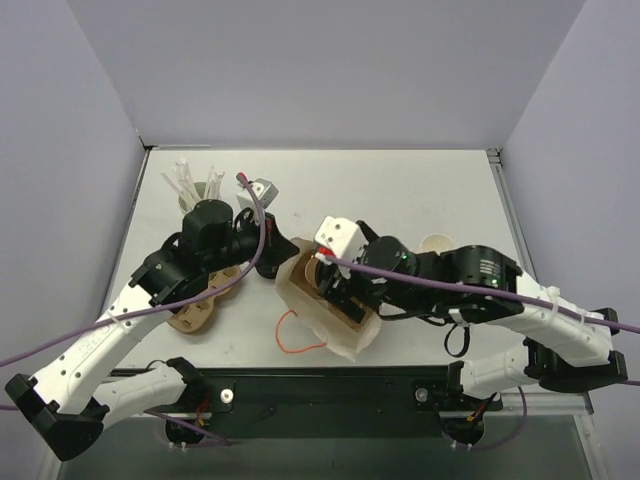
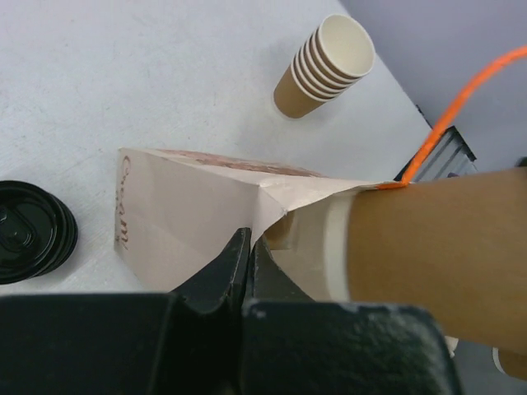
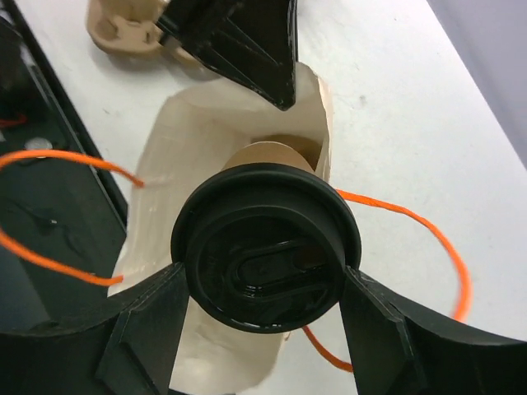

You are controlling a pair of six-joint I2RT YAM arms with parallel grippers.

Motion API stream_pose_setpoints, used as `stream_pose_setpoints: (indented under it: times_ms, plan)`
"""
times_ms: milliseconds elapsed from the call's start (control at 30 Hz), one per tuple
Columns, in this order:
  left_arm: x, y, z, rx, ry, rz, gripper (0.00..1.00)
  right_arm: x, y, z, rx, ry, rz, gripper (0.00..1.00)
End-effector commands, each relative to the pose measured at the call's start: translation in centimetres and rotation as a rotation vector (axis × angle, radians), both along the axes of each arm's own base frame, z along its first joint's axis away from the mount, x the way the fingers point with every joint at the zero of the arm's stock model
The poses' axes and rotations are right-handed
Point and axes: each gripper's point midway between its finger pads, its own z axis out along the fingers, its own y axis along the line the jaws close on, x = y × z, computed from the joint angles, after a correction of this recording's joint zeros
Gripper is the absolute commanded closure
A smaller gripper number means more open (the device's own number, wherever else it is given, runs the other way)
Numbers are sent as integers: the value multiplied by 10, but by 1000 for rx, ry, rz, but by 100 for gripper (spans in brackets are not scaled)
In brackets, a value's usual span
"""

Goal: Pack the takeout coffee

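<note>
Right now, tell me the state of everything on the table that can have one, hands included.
takeout coffee, lidded, gripped at the lid over the bag's opening
paper bag, open, rim pinched on one side
left hand, shut on the bag's rim
right hand, closed on the coffee's lid
stack of paper cups, nested, lidless
stack of black lids, loose on the table, untouched

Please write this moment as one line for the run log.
left tool: shut on paper bag edge | right tool: shut on takeout coffee | coffee: at bag mouth
</note>
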Motion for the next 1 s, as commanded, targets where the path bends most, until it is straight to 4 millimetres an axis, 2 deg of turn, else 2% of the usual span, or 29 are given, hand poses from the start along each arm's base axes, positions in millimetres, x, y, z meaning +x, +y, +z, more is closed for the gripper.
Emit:
stream_pose_setpoints:
  times_ms: [0,33,100,133,233,367,433,467,733,767,800,900,933,967]
  plan:
    - [-9,-12,48,-172,-167,-88,100,22,-22,-25,-226,-172,-117,48]
    - [-11,-13,42,-176,-160,-96,100,19,-21,-37,-280,-198,-107,48]
    - [-16,-16,48,-212,-178,-123,100,18,-21,-47,-319,-204,-102,48]
    - [-17,-17,44,-213,-172,-129,100,17,-21,-54,-340,-204,-94,48]
    - [-21,-16,43,-216,-178,-142,100,20,-21,-61,-376,-219,-106,48]
    - [-26,-12,29,-202,-188,-153,100,23,-16,-76,-404,-239,-95,48]
    - [-26,-12,24,-190,-184,-156,100,23,-17,-84,-403,-234,-82,48]
    - [-25,-12,23,-187,-181,-155,100,24,-18,-97,-414,-228,-84,48]
    - [-24,-11,14,-165,-188,-156,100,36,-32,-121,-413,-223,-103,49]
    - [-24,-11,13,-164,-191,-159,100,38,-29,-122,-390,-224,-106,49]
    - [-24,-12,14,-166,-193,-159,100,41,-36,-132,-402,-221,-111,50]
    - [-24,-11,14,-162,-197,-160,100,44,-38,-135,-336,-235,-129,50]
    - [-24,-11,14,-161,-198,-159,100,44,-42,-144,-349,-237,-131,50]
    - [-24,-10,14,-160,-202,-160,100,45,-42,-144,-330,-240,-130,50]
